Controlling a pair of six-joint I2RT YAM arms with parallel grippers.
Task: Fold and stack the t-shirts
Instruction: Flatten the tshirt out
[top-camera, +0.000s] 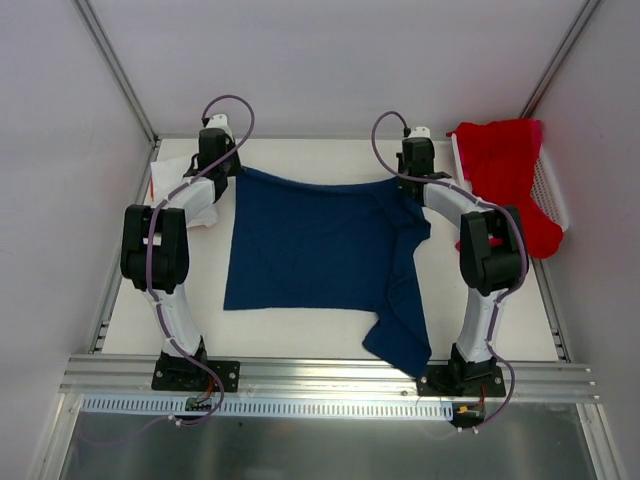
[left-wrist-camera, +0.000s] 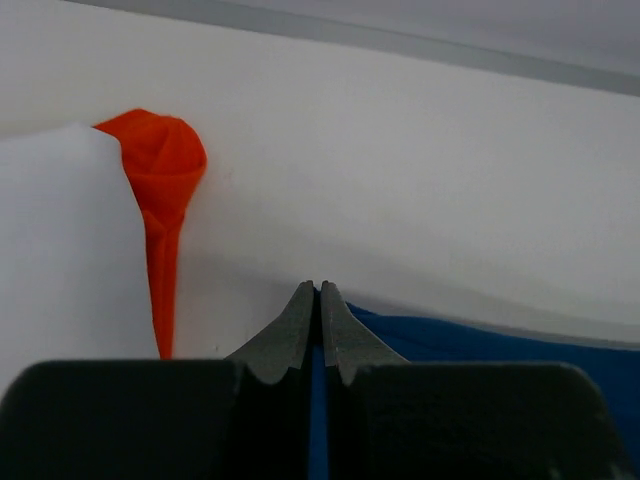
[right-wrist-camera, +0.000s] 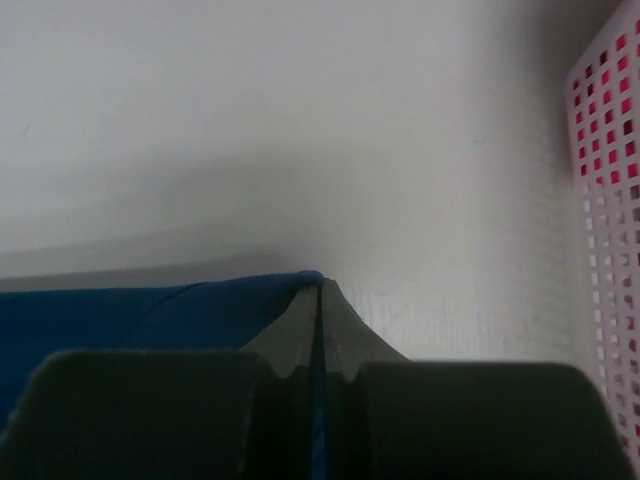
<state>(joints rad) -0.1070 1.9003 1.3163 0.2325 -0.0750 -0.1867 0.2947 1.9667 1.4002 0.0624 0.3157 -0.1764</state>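
White panels close in the pale worktop (top-camera: 300, 330) on three sides. I see the navy blue t-shirt (top-camera: 310, 250) spread across its middle, plain dark cloth facing up and mostly flat. Its right side is rumpled into folds, with a flap trailing to the near edge beside the right arm's base.

The left gripper (left-wrist-camera: 317, 290) is closed on the shirt's far left corner; a thin strip of blue shows between its fingers. The right gripper (right-wrist-camera: 320, 287) is likewise pinched tight on the far right corner, blue cloth caught in the seam of the jaws. The shirt's far edge runs between the two.

At the far left lies a folded white t-shirt (top-camera: 200, 205) with an orange t-shirt (left-wrist-camera: 160, 170) tucked against it. At the far right, a red t-shirt (top-camera: 505, 170) spills over the white mesh basket (top-camera: 553, 190).
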